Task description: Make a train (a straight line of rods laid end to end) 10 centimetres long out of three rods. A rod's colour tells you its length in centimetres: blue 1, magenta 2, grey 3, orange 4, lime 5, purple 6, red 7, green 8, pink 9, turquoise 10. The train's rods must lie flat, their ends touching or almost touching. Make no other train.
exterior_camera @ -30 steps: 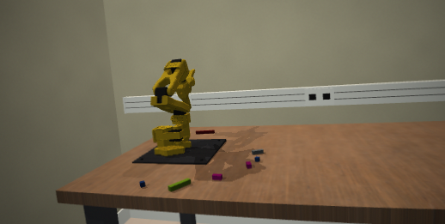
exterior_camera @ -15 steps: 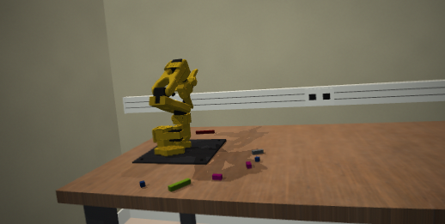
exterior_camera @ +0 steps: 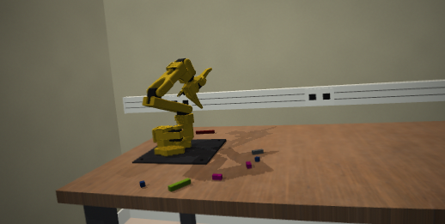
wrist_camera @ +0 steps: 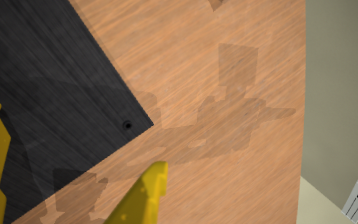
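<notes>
My gripper (exterior_camera: 200,88) is open and empty, held high above the table over the black base plate (exterior_camera: 182,151). On the table lie a red rod (exterior_camera: 205,131) behind the base, a grey rod (exterior_camera: 258,151), a blue rod (exterior_camera: 257,159), a magenta rod (exterior_camera: 248,165), a second magenta rod (exterior_camera: 217,177), a lime rod (exterior_camera: 179,184) and a second blue rod (exterior_camera: 142,184) near the front left. All rods lie apart from each other. The wrist view shows a yellow fingertip (wrist_camera: 145,197), another yellow robot part, the wall and its rail, the plate corner (wrist_camera: 127,125) and bare wood; no rod is in it.
A white wall rail (exterior_camera: 301,95) runs behind the table. The table's front edge is close to the lime rod and the front blue rod. The far table edge shows in the wrist view (wrist_camera: 300,100).
</notes>
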You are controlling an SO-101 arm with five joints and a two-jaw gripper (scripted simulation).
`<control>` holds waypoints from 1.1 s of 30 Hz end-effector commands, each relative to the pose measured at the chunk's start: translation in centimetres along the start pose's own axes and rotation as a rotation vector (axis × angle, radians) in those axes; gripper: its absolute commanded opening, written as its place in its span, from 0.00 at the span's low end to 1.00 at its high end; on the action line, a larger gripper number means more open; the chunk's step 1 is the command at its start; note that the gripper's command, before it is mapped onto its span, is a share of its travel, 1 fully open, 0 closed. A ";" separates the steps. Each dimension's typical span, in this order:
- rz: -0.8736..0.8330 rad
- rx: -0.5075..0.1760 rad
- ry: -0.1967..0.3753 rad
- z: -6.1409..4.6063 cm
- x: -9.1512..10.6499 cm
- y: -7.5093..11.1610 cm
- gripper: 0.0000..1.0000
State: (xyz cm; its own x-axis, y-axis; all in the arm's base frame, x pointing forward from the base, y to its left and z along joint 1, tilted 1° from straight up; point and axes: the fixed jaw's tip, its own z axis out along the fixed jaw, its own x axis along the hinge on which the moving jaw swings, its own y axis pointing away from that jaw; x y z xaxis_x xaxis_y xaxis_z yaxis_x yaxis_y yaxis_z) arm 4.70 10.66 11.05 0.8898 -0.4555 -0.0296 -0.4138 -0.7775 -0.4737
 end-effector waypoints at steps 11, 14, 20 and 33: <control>0.418 -0.010 0.221 -0.3 5.3 1.2 1.00; 0.522 -0.007 0.275 -0.7 6.5 1.7 1.00; 0.660 -0.002 0.347 -1.2 8.0 2.6 1.00; 0.995 0.011 0.522 -2.8 10.7 5.4 1.00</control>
State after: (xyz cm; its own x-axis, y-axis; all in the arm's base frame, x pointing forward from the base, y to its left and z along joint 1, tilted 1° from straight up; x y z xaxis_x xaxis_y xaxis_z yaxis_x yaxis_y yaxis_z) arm 11.53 1.21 11.06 0.0399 -0.9987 -0.0331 -0.8808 -0.0195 -0.4731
